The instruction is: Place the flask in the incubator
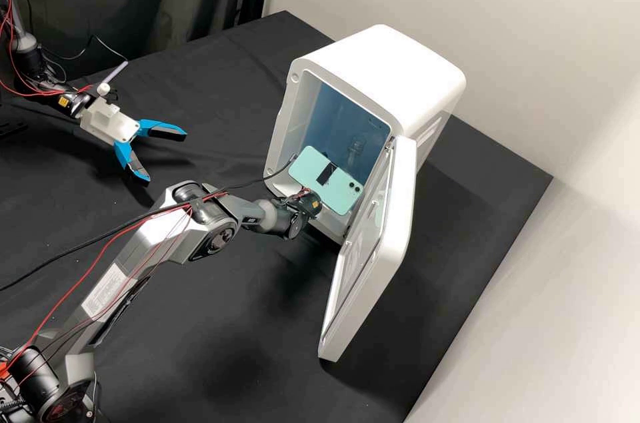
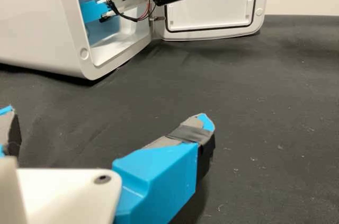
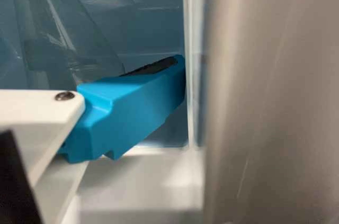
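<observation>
Count taken as follows.

- Incubators: one [image 1: 373, 76], white, right of centre in the high view.
- Incubator doors: one [image 1: 373, 243], standing open at lower centre.
- Flasks: one [image 1: 359, 143], clear glass, inside the blue chamber.
- Arms: two, the left arm [image 1: 70, 103] at upper left and the right arm [image 1: 193, 223] at lower left.
- Mint-green phones: one [image 1: 327, 180], centre.
- Benches: one [image 1: 233, 76].
</observation>
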